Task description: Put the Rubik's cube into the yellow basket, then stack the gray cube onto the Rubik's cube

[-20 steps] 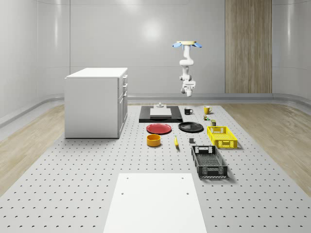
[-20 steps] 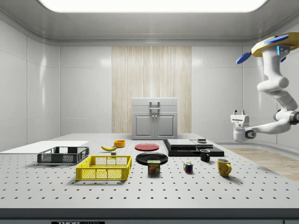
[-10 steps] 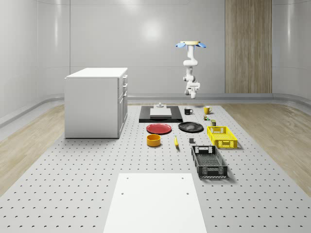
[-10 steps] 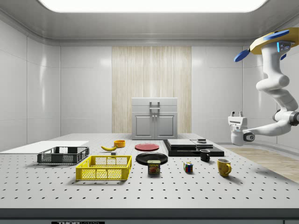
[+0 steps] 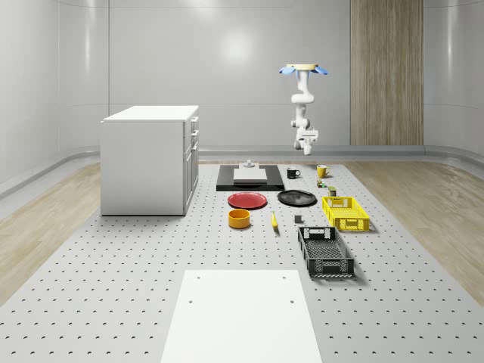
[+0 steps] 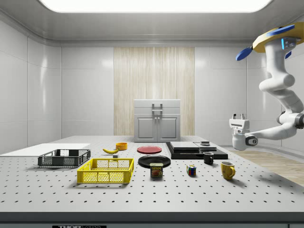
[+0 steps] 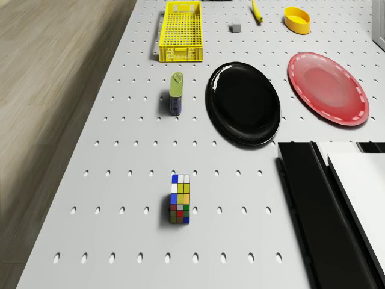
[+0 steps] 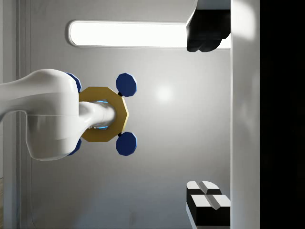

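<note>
While the drone (image 6: 280, 40) hovers high past the perforated grey desk's (image 5: 136, 287) far end | yellow mesh basket (image 5: 345, 212) empty | hand (image 6: 237, 117) points upward, fingers apart, grasping nothing | multicoloured Rubik's cube (image 7: 180, 199) on desk | small gray cube (image 7: 235, 24) beside basket

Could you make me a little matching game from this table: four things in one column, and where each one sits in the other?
Things:
1. multicoloured Rubik's cube
2. yellow plastic mesh basket
3. small gray cube
4. glossy black round plate

Places:
A. beside the red plate
B. alone on the bare table near the black slab
C. beside the banana
D. next to the tin can

Pairs: 1-B, 2-D, 3-C, 4-A
</note>
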Available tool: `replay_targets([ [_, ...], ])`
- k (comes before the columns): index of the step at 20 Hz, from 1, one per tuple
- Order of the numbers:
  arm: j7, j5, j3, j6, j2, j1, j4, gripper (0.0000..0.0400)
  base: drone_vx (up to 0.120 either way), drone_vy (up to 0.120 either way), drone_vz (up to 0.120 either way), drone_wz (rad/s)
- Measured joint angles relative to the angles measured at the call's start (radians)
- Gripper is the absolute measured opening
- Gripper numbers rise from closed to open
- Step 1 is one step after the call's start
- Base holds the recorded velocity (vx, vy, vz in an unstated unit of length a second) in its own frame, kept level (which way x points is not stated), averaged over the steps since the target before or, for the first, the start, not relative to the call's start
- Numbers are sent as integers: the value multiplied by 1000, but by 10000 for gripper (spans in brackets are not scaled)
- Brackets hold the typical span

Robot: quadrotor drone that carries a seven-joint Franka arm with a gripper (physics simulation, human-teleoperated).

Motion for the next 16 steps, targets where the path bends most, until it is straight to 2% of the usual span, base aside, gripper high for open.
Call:
replay_targets([
  [6, 0, -1, 1, 4, -3, -1, -3, 400, 120, 120, 0, 0],
  [16, 1, -11, 8, 12, -8, -3, -8, 400, 120, 4, 0, 0],
])
